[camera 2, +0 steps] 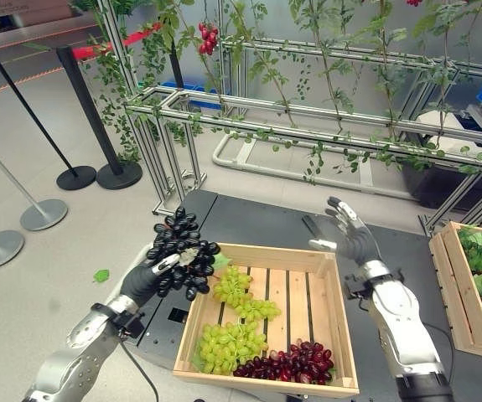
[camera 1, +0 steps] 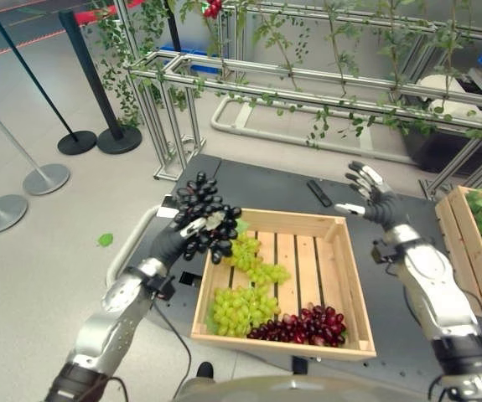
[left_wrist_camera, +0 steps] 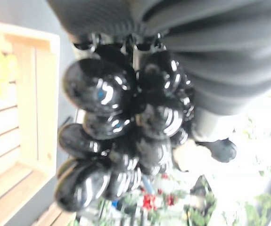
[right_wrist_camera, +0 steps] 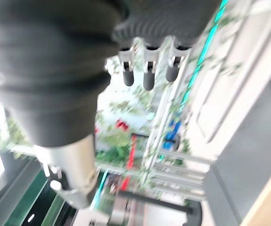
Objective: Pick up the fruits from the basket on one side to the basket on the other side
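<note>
Two eye views show the same layout: the left hand [camera 1: 176,237] holds a bunch of black grapes [camera 1: 204,216] lifted above the left rim of the wooden crate [camera 1: 341,276], which sits on the dark table [camera 1: 249,180]. Its fingers [camera 2: 167,265] curl round the lower part of the bunch, with most of the berries rising above and spilling to either side of them. Inside the crate lie green grapes [camera 1: 242,306] and red grapes [camera 1: 303,324], the red ones along the near wall. The right hand [camera 1: 378,201] hovers beyond the crate's far right corner, fingers spread and straight, holding nothing. A second crate [camera 1: 463,243] with green leaves stands to the right, well apart.

From the left wrist view, the black grapes [left_wrist_camera: 121,136] hang pressed against the ribbed cover, with the thumb beside them and the crate [left_wrist_camera: 41,103] behind.

From the right wrist view, the right hand's fingers [right_wrist_camera: 147,75] point straight out, touching nothing.
</note>
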### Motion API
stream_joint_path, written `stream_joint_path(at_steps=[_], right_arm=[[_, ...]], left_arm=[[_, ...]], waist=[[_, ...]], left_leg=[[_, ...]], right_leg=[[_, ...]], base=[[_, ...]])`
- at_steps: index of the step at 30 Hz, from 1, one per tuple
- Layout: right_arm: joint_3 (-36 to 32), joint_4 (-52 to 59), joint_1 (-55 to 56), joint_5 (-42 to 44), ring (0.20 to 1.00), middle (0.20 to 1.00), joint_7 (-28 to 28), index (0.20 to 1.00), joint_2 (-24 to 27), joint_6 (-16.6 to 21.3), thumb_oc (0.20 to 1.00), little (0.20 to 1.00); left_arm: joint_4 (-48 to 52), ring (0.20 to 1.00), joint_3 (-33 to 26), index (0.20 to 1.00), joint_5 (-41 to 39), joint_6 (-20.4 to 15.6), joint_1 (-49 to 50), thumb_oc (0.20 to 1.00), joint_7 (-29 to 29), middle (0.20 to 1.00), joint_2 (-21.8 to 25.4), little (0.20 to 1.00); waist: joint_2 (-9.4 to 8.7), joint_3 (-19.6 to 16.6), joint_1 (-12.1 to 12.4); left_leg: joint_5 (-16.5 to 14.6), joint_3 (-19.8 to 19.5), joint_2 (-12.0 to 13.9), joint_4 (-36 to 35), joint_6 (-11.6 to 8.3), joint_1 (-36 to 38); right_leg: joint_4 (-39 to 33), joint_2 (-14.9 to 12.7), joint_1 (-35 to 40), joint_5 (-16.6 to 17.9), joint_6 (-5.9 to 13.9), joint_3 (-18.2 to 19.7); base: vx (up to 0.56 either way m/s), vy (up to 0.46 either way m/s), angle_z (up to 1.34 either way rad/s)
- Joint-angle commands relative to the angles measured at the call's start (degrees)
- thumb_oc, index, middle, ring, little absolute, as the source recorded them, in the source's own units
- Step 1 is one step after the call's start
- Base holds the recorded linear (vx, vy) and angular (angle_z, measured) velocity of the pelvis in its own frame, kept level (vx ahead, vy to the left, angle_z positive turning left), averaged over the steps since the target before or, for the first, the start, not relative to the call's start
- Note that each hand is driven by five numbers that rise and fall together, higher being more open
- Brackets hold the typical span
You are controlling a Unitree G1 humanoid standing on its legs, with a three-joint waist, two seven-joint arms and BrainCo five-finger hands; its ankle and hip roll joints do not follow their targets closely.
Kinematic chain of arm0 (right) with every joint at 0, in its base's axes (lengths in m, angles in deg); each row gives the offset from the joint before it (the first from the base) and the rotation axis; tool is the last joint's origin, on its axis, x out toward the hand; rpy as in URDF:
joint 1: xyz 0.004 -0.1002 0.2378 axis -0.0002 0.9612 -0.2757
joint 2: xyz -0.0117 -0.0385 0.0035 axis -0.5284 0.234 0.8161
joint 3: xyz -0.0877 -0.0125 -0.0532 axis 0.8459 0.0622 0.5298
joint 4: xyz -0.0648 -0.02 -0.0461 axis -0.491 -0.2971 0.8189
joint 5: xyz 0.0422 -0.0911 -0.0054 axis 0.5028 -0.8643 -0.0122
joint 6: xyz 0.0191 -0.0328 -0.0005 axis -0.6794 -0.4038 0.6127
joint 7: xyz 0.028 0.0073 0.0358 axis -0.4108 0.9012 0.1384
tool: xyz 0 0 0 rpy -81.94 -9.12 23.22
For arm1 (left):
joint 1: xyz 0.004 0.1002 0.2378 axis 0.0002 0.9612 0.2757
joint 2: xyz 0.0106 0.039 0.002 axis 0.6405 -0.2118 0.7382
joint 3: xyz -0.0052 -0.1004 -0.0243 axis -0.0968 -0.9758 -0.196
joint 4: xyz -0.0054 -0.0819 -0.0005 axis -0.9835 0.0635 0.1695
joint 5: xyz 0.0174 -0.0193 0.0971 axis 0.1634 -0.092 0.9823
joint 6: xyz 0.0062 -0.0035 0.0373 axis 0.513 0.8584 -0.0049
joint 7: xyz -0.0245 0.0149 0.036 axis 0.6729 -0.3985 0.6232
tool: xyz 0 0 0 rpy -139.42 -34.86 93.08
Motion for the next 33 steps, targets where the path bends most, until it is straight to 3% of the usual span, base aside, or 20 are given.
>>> stream_joint_path(at_steps=[1, 2, 5, 10, 15, 16, 17, 19, 20, 21, 23, 24, 25, 27, 30, 32, 33], right_arm=[[-4.06, 0.90, 0.88, 5.21, 1.000, 1.000, -0.99, 1.000, -1.40, 5.27, 1.000, 1.000], [-4.01, 1.01, 1.06, 5.23, 1.000, 1.000, -0.99, 1.000, -1.45, 5.27, 1.000, 1.000], [-7.21, 0.10, 8.71, 1.67, 1.000, 1.000, 0.23, 1.000, -4.55, 5.94, 1.000, 1.000], [-7.17, -2.86, 9.76, 2.48, 1.000, 1.000, -0.29, 1.000, -5.83, 5.93, 1.000, 1.000], [-7.96, -4.13, 8.97, 1.46, 1.000, 1.000, -0.77, 1.000, -5.39, 6.00, 1.000, 1.000], [-8.59, -4.41, 8.84, 0.48, 1.000, 1.000, -0.78, 1.000, -5.42, 6.12, 1.000, 1.000], [-8.59, -4.38, 8.76, 0.44, 1.000, 1.000, -0.79, 1.000, -5.45, 6.09, 1.000, 1.000], [-8.18, -5.44, 6.45, -1.35, 1.000, 1.000, -2.29, 1.000, -5.59, 6.68, 1.000, 1.000], [-8.14, -5.51, 6.30, -1.35, 1.000, 1.000, -2.31, 1.000, -5.59, 6.71, 1.000, 1.000], [-7.85, -5.65, 5.63, -1.21, 1.000, 1.000, -2.37, 1.000, -5.49, 6.76, 1.000, 1.000], [-6.71, -6.40, 4.99, -1.48, 1.000, 1.000, -2.95, 1.000, -5.66, 6.96, 1.000, 1.000], [-6.71, -6.41, 4.98, -1.48, 1.000, 1.000, -2.95, 1.000, -5.66, 6.97, 1.000, 1.000], [-6.19, -6.82, 5.67, -1.91, 1.000, 1.000, -2.65, 1.000, -5.88, 6.82, 1.000, 1.000], [-6.62, -6.99, 6.65, -2.85, 1.000, 1.000, -2.56, 1.000, -6.01, 6.59, 1.000, 1.000], [-6.48, -7.59, 6.72, -3.54, 1.000, 1.000, -3.41, 1.000, -5.54, 6.56, 1.000, 1.000], [-6.37, -7.47, 6.43, -2.91, 1.000, 1.000, -3.88, 1.000, -5.10, 6.81, 1.000, 1.000], [-6.05, -7.48, 6.30, -2.62, 1.000, 1.000, -3.82, 1.000, -4.97, 6.83, 1.000, 1.000]], left_arm=[[3.49, 0.200, -4.41, 0.200, -2.28, -6.20, -1.54, 0.200, 0.99, 0.200, -1.04, 0.200], [3.52, 0.200, -4.43, 0.200, -2.26, -6.21, -1.40, 0.200, 1.00, 0.200, -1.03, 0.200], [1.31, 0.200, -12.29, 0.200, 3.41, -8.94, 4.99, 0.200, -0.01, 0.200, -6.19, 0.200], [-1.11, 0.200, -14.82, 0.200, 9.01, -10.81, 6.10, 0.200, -2.62, 0.200, -7.31, 0.200], [-0.98, 0.200, -17.26, 0.200, 13.84, -12.99, 5.70, 0.200, -5.71, 0.200, -7.02, 0.200], [-1.37, 0.200, -18.34, 0.200, 14.75, -13.93, 4.81, 0.200, -6.70, 0.200, -6.98, 0.200], [-1.48, 0.200, -18.36, 0.200, 14.78, -14.00, 4.68, 0.200, -6.70, 0.200, -6.97, 0.200], [-1.85, 0.200, -20.29, 0.200, 16.32, -15.62, 3.25, 0.200, -9.76, 0.200, -6.53, 0.200], [-1.88, 0.200, -20.36, 0.200, 16.33, -15.64, 3.16, 0.200, -9.78, 0.200, -6.52, 0.200], [-1.97, 0.200, -20.47, 0.200, 16.08, -15.85, 2.75, 0.200, -10.41, 0.200, -6.40, 0.200], [-2.14, 0.200, -20.67, 0.200, 16.82, -15.90, 1.97, 0.200, -11.67, 0.200, -6.45, 0.200], [-2.14, 0.200, -20.67, 0.200, 16.82, -15.90, 1.96, 0.200, -11.68, 0.200, -6.46, 0.200], [-1.18, 0.200, -21.32, 0.200, 16.78, -15.58, 3.16, 0.200, -11.40, 0.200, -7.50, 0.200], [-1.16, 0.200, -21.84, 0.200, 17.56, -15.29, 3.24, 0.200, -11.40, 0.200, -7.73, 0.200], [-2.04, 0.200, -21.35, 0.200, 17.05, -15.25, 2.31, 0.200, -12.19, 0.200, -7.69, 0.200], [-2.69, 0.200, -20.74, 0.200, 17.10, -15.55, 1.19, 0.200, -13.16, 0.200, -7.13, 0.200], [-2.69, 0.200, -20.78, 0.200, 17.50, -15.59, 0.88, 0.200, -13.59, 0.200, -7.07, 0.200]], waist=[[0.05, -0.27, -1.61], [0.03, -0.37, -1.58], [0.76, -0.40, -2.96], [0.89, -0.10, -3.35], [0.99, 2.16, -4.62], [0.84, 4.13, -5.69], [0.81, 4.10, -5.47], [0.83, 6.19, -5.90], [0.71, 6.04, -5.74], [0.99, 6.15, -5.21], [1.27, 5.60, -3.35], [1.26, 5.57, -3.34], [1.46, 4.70, -1.58], [0.89, 3.22, -0.47], [-0.82, 1.61, 1.20], [-1.53, 1.70, 2.01], [-1.31, 1.88, 2.34]], left_leg=[[-4.59, -1.13, -2.80, 0.95, 2.80, 0.86], [-4.63, -1.06, -2.78, 0.95, 2.80, 0.90], [-5.54, 1.02, -2.70, 2.17, 2.91, 1.31], [-7.42, 3.24, -3.33, 5.48, 3.29, 1.08], [-10.38, 7.01, -5.03, 10.35, 4.95, -0.87], [-10.56, 9.21, -5.59, 10.58, 5.82, -2.01], [-10.53, 9.47, -5.62, 10.58, 5.89, -2.14], [-9.45, 13.42, -5.36, 10.85, 6.31, -6.19], [-9.19, 13.67, -5.40, 10.86, 6.32, -6.57], [-8.46, 14.37, -4.57, 11.00, 6.44, -7.93], [-6.82, 16.17, -3.88, 10.42, 6.59, -9.61], [-6.79, 16.18, -3.88, 10.40, 6.59, -9.64], [-5.99, 17.50, -2.74, 9.80, 6.75, -9.97], [-4.78, 18.28, -2.63, 9.95, 6.93, -10.96], [-3.66, 18.70, -2.94, 12.60, 6.73, -14.44], [-1.12, 18.07, -1.47, 14.84, 5.58, -17.82], [1.13, 18.27, -0.02, 14.93, 4.38, -18.92]], right_leg=[[5.52, 0.10, 1.99, -9.09, 1.44, -0.84], [5.52, 0.11, 1.99, -9.10, 1.44, -0.77], [4.33, 0.25, 1.98, -8.58, 1.60, 1.49], [4.30, -0.22, 1.85, -8.07, 1.98, 3.86], [8.73, -1.80, -2.40, -7.20, 3.16, 8.46], [10.16, -2.83, -6.15, -4.51, 4.79, 10.85], [10.18, -2.85, -6.41, -4.38, 4.86, 11.13], [8.60, -5.85, -12.47, 2.65, 8.62, 14.88], [8.56, -5.87, -12.95, 2.97, 8.59, 15.18], [9.70, -5.05, -14.11, 1.19, 7.72, 15.10], [13.40, -4.64, -11.45, -3.91, 6.02, 10.17], [13.44, -4.64, -11.52, -3.92, 6.01, 10.19], [18.61, -3.79, -7.38, -10.61, 4.25, 6.78], [24.00, -1.28, -2.28, -14.14, 3.58, 7.32], [22.46, 1.34, 4.69, -15.08, 3.51, 10.07], [18.33, 2.91, 6.64, -18.78, 1.02, 12.13], [16.63, 3.30, 6.84, -19.51, -0.18, 11.38]], base=[[0.00, 0.000, 0.00], [-0.01, 0.000, -0.05], [0.00, 0.009, -0.27], [-0.01, 0.067, -0.41], [-0.11, 0.167, -0.42], [-0.24, 0.224, -0.49], [-0.31, 0.234, -0.57], [-0.40, 0.170, -1.06], [-0.39, 0.111, -1.29], [-0.23, 0.063, -1.18], [-0.27, 0.070, -1.02], [-0.19, 0.022, -0.77], [-0.11, -0.009, -0.70], [-0.14, -0.077, -0.53], [-0.19, -0.187, -0.12], [-0.27, -0.288, -0.02], [-0.30, -0.344, 0.23]])
